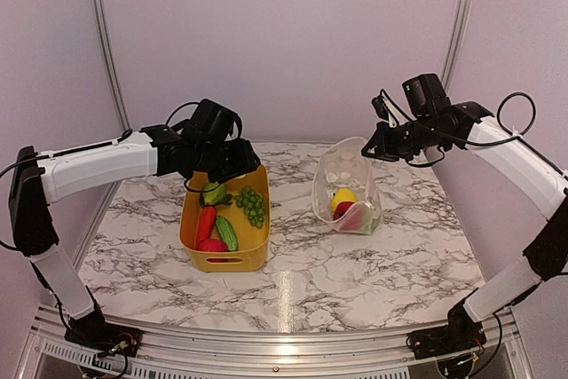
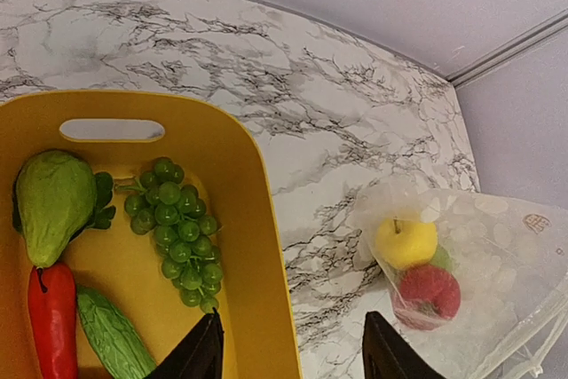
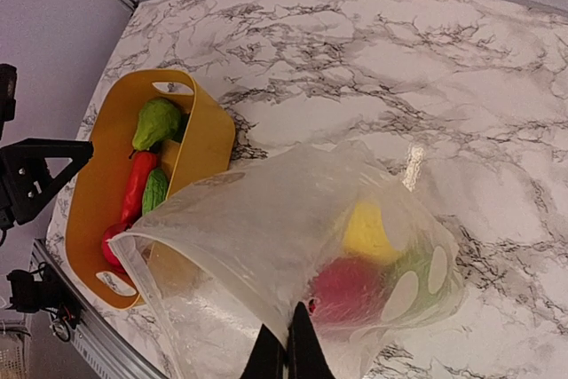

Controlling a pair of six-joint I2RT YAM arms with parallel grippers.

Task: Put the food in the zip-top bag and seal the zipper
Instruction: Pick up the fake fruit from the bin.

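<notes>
The clear dotted zip-top bag [image 1: 346,188] stands open on the marble table, right of centre. It holds a yellow fruit [image 2: 406,241], a red apple [image 2: 428,293] and something green behind them. My right gripper [image 3: 287,348] is shut on the bag's mouth edge, by the zipper strip [image 3: 209,273], and holds it up. More food lies in the yellow bin [image 1: 253,255]: green grapes [image 2: 175,228], a green vegetable [image 2: 55,201], a long red piece [image 2: 51,321], a cucumber [image 2: 111,339] and a red fruit [image 1: 211,245]. My left gripper [image 2: 293,348] hovers open above the bin's right wall, with nothing between its fingers.
The bin sits left of centre on the marble table [image 1: 293,281], a hand's width from the bag. Purple walls close in the back and both sides. A metal rail [image 1: 266,343] runs along the near edge.
</notes>
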